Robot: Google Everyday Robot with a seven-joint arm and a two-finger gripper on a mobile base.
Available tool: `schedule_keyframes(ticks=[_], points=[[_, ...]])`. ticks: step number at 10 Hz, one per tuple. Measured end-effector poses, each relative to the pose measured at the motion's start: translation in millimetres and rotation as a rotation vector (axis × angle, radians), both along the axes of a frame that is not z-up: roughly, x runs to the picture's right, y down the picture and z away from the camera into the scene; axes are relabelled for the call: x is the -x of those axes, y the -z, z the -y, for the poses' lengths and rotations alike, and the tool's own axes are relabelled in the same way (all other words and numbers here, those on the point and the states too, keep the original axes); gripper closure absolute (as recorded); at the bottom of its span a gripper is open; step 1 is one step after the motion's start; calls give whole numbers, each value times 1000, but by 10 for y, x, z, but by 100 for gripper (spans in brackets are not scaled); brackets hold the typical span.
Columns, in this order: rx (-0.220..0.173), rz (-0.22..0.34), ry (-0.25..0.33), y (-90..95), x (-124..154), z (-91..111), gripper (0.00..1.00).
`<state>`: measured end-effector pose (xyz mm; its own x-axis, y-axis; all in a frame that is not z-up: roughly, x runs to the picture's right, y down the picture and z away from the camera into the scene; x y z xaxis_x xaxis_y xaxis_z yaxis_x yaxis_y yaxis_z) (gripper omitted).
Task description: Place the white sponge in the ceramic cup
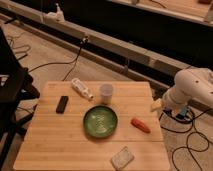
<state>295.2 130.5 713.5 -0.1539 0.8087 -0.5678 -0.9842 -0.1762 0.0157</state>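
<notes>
The white sponge (122,158) lies flat near the front edge of the wooden table (60,140), right of centre. The ceramic cup (106,93) stands upright near the table's back edge, behind the green plate (100,121). My gripper (156,106) hangs at the end of the white arm (192,87), just off the table's right edge, well apart from the sponge and the cup. It holds nothing that I can see.
An elongated white bottle-like object (82,89) lies left of the cup. A black rectangular object (62,104) lies at the left. An orange carrot-like object (140,125) lies right of the plate. Cables (192,142) run over the floor at the right.
</notes>
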Motion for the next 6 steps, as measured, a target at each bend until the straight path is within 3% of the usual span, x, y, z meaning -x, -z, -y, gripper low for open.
schedule_keyframes(ticks=[3, 6], points=[[19, 52, 68, 37, 437, -303, 31], [77, 114, 118, 7, 864, -765, 31]])
